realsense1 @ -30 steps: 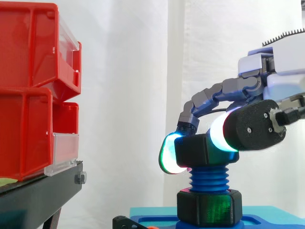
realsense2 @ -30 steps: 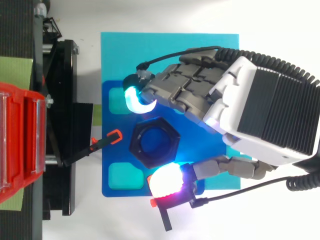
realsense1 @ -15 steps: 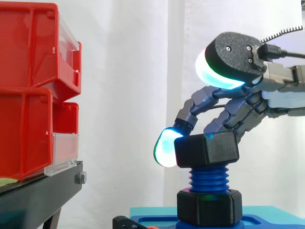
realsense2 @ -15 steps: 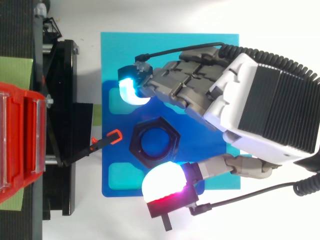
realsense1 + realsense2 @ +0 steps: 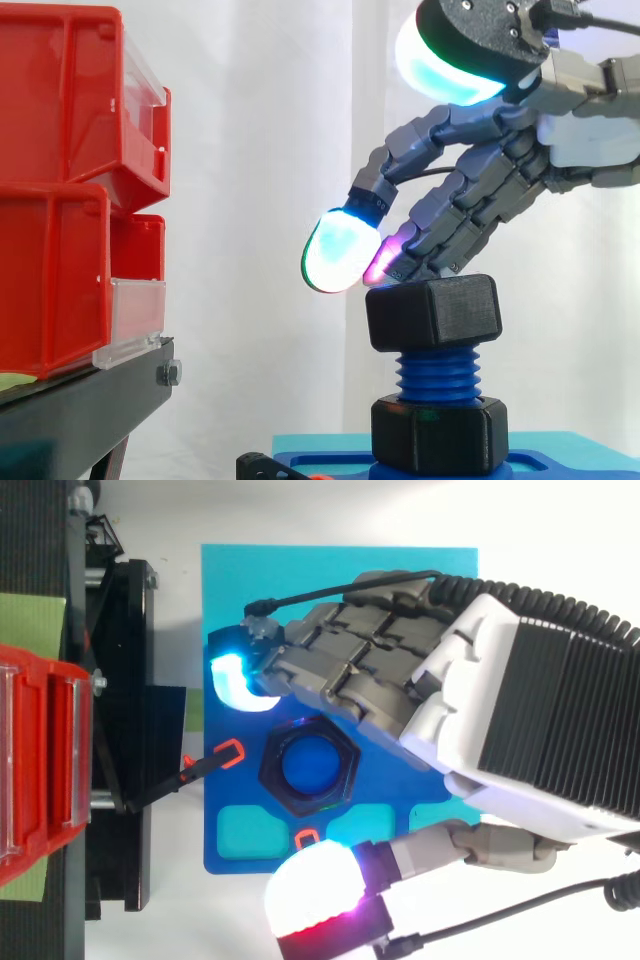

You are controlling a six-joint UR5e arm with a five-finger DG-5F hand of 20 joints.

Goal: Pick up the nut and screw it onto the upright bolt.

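A black hex nut (image 5: 433, 312) (image 5: 309, 765) sits on top of the upright blue bolt (image 5: 437, 377), threaded on at its upper end. A second black nut (image 5: 438, 433) sits at the bolt's foot on the blue base (image 5: 240, 830). My hand (image 5: 480, 200) (image 5: 400, 680) hovers just above the top nut, fingers spread and relaxed, open and holding nothing. One glowing fingertip (image 5: 338, 250) hangs to the nut's left, a magenta one (image 5: 385, 262) sits just above its top edge, and the thumb pad (image 5: 440, 60) is raised high.
Red bins (image 5: 70, 190) stand stacked on a black stand (image 5: 90, 400) at the left. The blue base lies on a cyan plate (image 5: 340, 565). A small orange-tipped black lever (image 5: 205, 763) points at the base's left edge. A white curtain hangs behind.
My hand has let go of the top nut and risen. The thumb swung up and away from the nut's side, and the fingers lifted off to just above it. The nut stays on the bolt.
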